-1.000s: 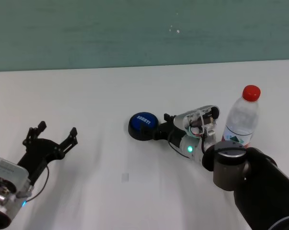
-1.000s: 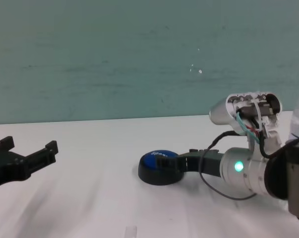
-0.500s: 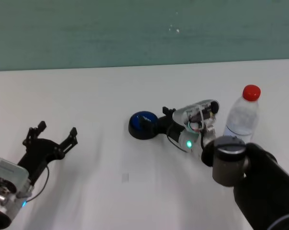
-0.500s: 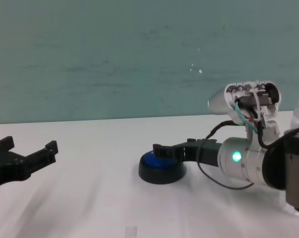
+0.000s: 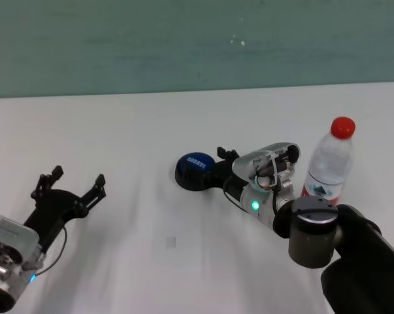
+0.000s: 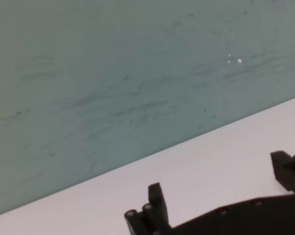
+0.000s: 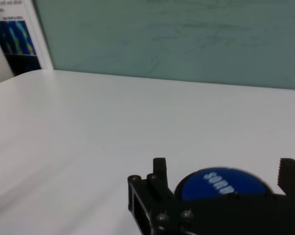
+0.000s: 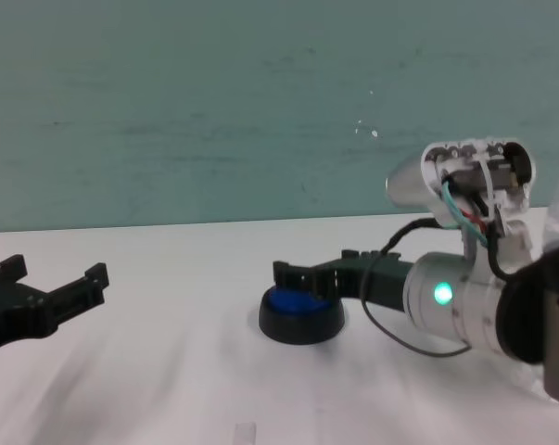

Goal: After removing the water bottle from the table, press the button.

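The button (image 5: 195, 169), a blue dome on a black base, sits mid-table. My right gripper (image 5: 217, 169) is open and reaches it from the right. In the chest view, the right gripper (image 8: 298, 276) hovers just over the button (image 8: 300, 317). The right wrist view shows the button (image 7: 220, 185) low between the fingers of the right gripper (image 7: 223, 172). The water bottle (image 5: 330, 165), clear with a red cap, stands upright on the white table (image 5: 151, 124), behind my right forearm. My left gripper (image 5: 78, 175) rests open at the near left, holding nothing.
A teal wall (image 5: 183, 39) runs along the table's far edge. A poster (image 7: 12, 34) hangs at the far side in the right wrist view. My right forearm (image 5: 340, 255) fills the near right corner, close to the water bottle.
My right gripper has moved left from beside the button to over its dome and risen slightly. The bottle and left arm have not moved.
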Controlling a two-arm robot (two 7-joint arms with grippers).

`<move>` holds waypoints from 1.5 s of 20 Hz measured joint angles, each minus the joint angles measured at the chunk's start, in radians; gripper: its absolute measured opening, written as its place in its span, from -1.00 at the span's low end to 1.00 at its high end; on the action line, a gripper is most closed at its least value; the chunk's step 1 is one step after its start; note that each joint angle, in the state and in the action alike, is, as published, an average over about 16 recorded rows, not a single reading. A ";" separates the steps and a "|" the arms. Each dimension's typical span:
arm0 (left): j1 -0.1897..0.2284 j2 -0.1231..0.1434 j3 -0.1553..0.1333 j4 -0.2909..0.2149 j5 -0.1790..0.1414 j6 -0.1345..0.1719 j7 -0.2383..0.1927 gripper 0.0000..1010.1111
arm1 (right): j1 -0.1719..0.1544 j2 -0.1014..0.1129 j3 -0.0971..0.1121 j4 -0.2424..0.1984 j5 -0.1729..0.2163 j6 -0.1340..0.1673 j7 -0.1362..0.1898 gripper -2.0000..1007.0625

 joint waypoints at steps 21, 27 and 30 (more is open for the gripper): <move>0.000 0.000 0.000 0.000 0.000 0.000 0.000 0.99 | -0.275 0.058 0.003 -0.370 -0.010 0.055 -0.061 0.99; 0.000 0.000 0.000 0.000 0.000 0.000 0.000 0.99 | -0.331 0.073 0.019 -0.440 -0.019 0.063 -0.075 0.99; 0.000 0.000 0.000 0.000 0.000 0.000 0.000 0.99 | -0.354 0.080 0.029 -0.467 -0.025 0.068 -0.081 0.99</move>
